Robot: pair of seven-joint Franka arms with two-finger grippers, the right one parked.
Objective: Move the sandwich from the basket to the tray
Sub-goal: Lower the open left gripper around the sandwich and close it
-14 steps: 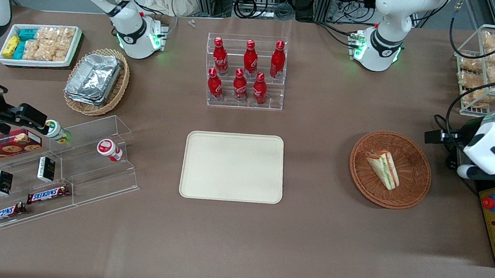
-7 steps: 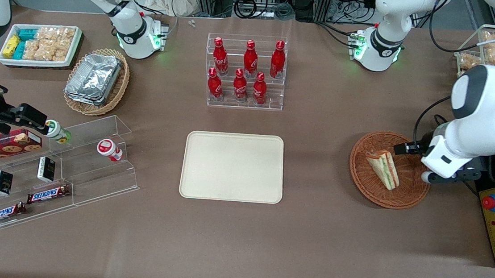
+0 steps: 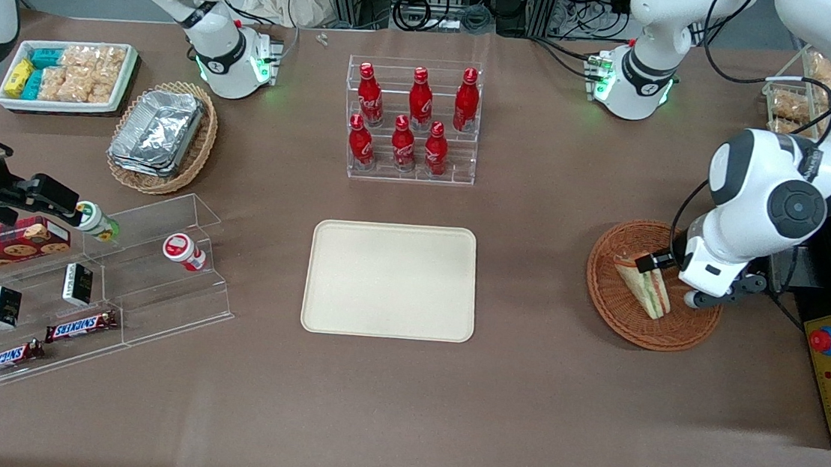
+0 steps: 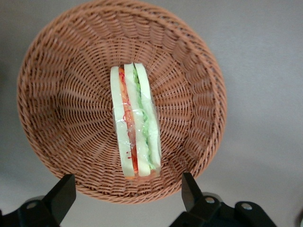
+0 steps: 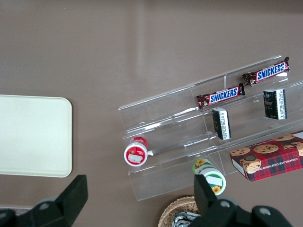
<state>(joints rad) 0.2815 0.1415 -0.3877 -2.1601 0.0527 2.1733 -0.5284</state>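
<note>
The end effector (image 4: 128, 198) had moved over the basket (image 3: 622, 323). Its fingers (image 4: 191, 191) were spread wide above the sandwich (image 4: 135, 123). The tray (image 3: 390, 279) was empty.

Reddish-brown woven basket (image 4: 61, 71); white, green, orange-red layered sandwich (image 4: 135, 123); cream tray (image 3: 390, 279).

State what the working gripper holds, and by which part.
Nothing is held. The gripper hangs open above the basket, its fingers clear of the sandwich lying inside.
</note>
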